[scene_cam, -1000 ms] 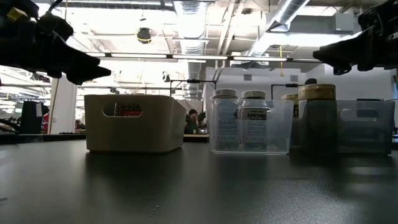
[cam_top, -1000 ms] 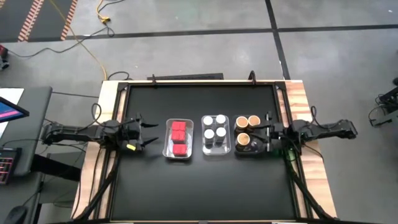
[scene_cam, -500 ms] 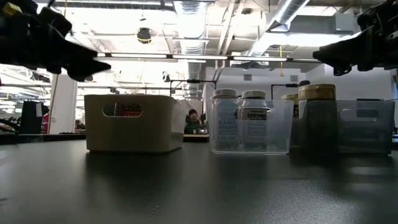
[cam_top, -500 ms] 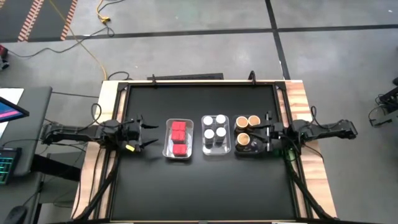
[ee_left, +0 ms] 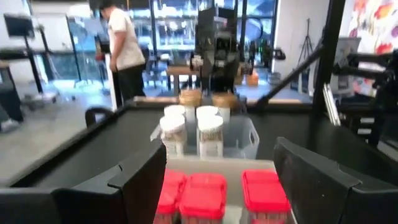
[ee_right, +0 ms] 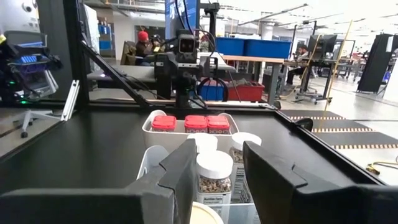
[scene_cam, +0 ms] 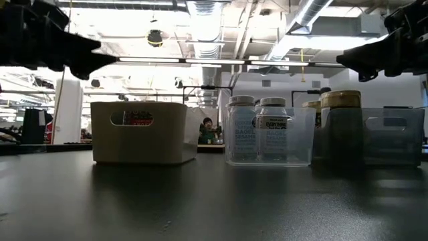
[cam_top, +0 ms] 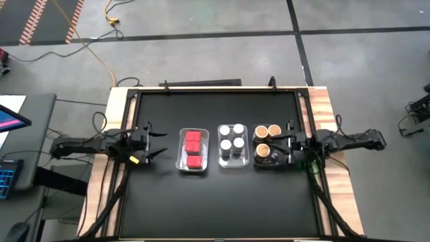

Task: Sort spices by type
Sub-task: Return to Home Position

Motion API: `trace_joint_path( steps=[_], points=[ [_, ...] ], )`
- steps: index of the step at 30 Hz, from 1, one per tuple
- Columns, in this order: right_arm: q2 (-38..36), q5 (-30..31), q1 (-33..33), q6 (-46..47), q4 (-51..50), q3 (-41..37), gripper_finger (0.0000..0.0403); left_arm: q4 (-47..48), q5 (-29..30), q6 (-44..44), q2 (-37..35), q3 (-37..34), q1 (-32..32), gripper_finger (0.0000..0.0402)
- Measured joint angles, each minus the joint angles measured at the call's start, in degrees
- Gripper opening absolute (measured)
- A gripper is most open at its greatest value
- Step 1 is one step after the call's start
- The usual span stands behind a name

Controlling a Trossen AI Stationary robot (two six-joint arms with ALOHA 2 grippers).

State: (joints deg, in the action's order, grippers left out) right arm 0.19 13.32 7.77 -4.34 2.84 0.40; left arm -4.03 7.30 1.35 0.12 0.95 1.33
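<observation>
On the bench [cam_top: 215, 202], three red boxes [cam_top: 193, 146], four white-lidded jars [cam_top: 226, 143] and three brown-lidded jars [cam_top: 263, 149] sit in bins; the left claw [cam_top: 156, 141] and right claw [cam_top: 289, 142] hover open at opposite ends.

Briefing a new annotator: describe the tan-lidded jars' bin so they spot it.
On the black table, look along the row of bins to the end by the right pincer. The dark bin there holds three tan-lidded jars; its neighbour holds white-lidded jars.
</observation>
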Motion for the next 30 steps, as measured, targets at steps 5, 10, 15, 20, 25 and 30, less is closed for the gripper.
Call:
trace_joint_path(
  steps=[5,10,15,20,25,30],
  points=[
    [0.17,0.00,0.00,-0.04,-0.01,0.00,0.0162,1.93,-0.17,-2.12,0.20,0.02,0.01,0.0285],
    [0.24,0.00,-0.04,-0.14,-0.01,0.00,0.0162,2.33,-0.15,-3.42,0.20,0.04,-0.01,0.0285],
    [2.81,0.00,-0.04,-0.19,-0.03,0.00,0.0162,2.52,-0.12,-3.54,0.20,0.04,0.01,0.0285],
    [6.54,0.00,-0.04,-0.65,-0.03,0.00,0.0162,2.64,-0.08,-3.53,0.20,0.04,-0.01,0.0285],
    [8.22,0.00,-0.04,-0.63,-0.03,0.00,0.0162,2.74,-0.06,-3.53,0.20,0.04,-0.01,0.0285],
    [8.44,0.00,-0.04,-0.63,-0.03,0.00,0.0162,2.77,-0.04,-3.53,0.20,0.04,-0.01,0.0285]
  ],
)
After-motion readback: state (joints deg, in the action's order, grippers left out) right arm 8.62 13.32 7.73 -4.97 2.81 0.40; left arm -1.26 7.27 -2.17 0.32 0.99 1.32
